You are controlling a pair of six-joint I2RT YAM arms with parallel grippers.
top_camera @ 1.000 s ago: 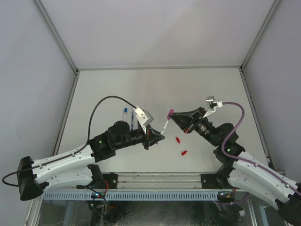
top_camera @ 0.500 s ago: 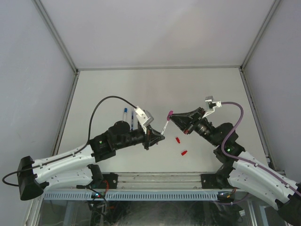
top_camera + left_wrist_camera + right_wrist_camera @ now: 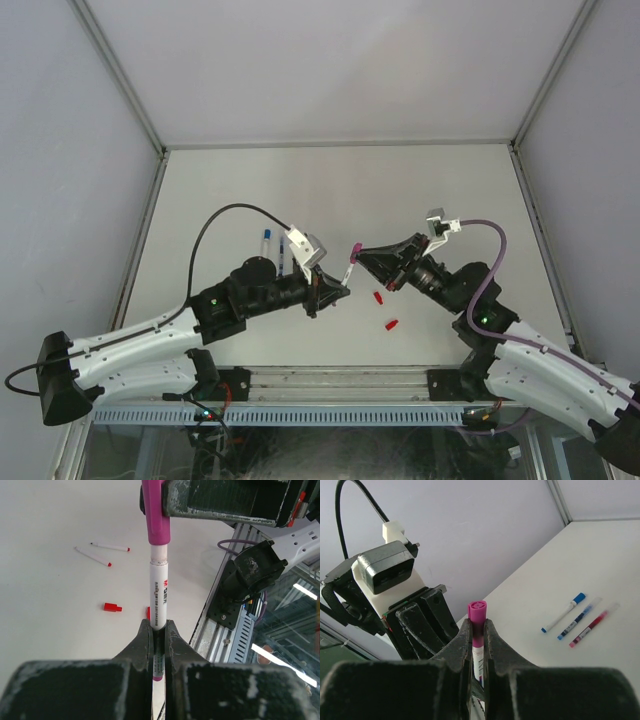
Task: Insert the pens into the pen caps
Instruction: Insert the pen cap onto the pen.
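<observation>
Pinching tight — left end effector (image 3: 158, 631) on pen (image 3: 158, 592), right end effector (image 3: 478, 630) on cap (image 3: 476, 610).

The pen (image 3: 159, 597) has a glossy white plastic barrel with printed lettering, and the magenta cap (image 3: 156, 515) on its tip is smooth plastic with a soft sheen. Either side of the pen, the black fingers (image 3: 141, 645) of the left gripper (image 3: 158, 626) look rough, scuffed and dull; beneath the pen the worktop (image 3: 50, 605) is smooth matt white.

A magenta cap (image 3: 477, 612) is pinched between the jaws of the right gripper (image 3: 478, 630), with a white pen barrel (image 3: 478, 661) seated beneath it. Five pens (image 3: 579, 618) (one blue-capped) are laid on the bench (image 3: 600, 550).
</observation>
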